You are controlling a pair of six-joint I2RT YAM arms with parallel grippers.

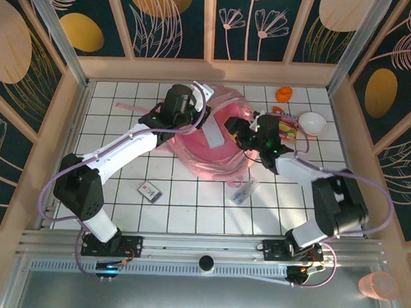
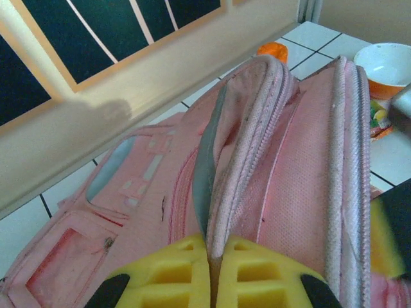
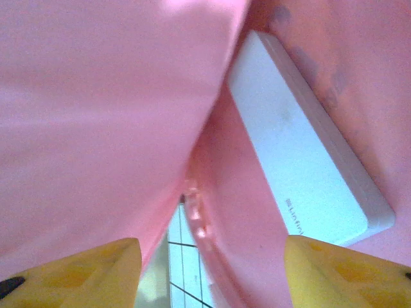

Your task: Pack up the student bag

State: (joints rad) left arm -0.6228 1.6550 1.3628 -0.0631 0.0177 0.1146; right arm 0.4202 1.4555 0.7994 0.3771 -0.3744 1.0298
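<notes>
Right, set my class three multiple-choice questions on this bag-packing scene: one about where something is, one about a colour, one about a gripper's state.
1. Where is the white bowl?
A. To the right of the student bag, outside it
B. Inside the bag
C. On top of the bag

2. What colour is the bag?
A. Blue
B. Pink
C. Green

3. How is the left gripper?
A. Open, holding nothing
B. Shut on a fold of the bag
C. Shut on the bowl

Answers:
1 A, the top view shows the bowl right of the bag.
2 B, the bag is pink in every view.
3 B, the left wrist view shows it pinching the bag's zip edge.
</notes>
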